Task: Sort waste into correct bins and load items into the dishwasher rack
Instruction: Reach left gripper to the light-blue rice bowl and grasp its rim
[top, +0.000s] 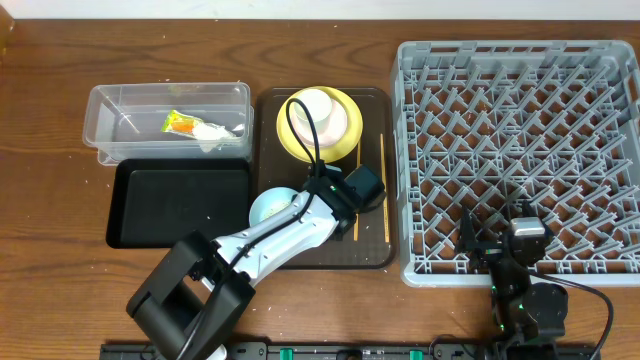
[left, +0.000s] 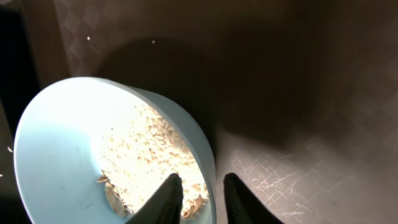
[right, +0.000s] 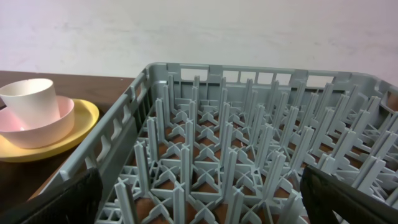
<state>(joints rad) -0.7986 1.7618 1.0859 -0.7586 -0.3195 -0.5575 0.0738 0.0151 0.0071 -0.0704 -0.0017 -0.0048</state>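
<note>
Blue bowl (left: 62, 155), lower left, is straddled at the rim by left gripper (left: 202, 182); lift it level, rice (left: 155, 143) inside. Right gripper (right: 199, 199) gapes.

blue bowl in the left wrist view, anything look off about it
Yes. The blue bowl holds a heap of rice-like grains, bunched toward the side where the left tool straddles its rim. A few stray white specks lie on the brown tray beyond it, like a small spill.
</note>
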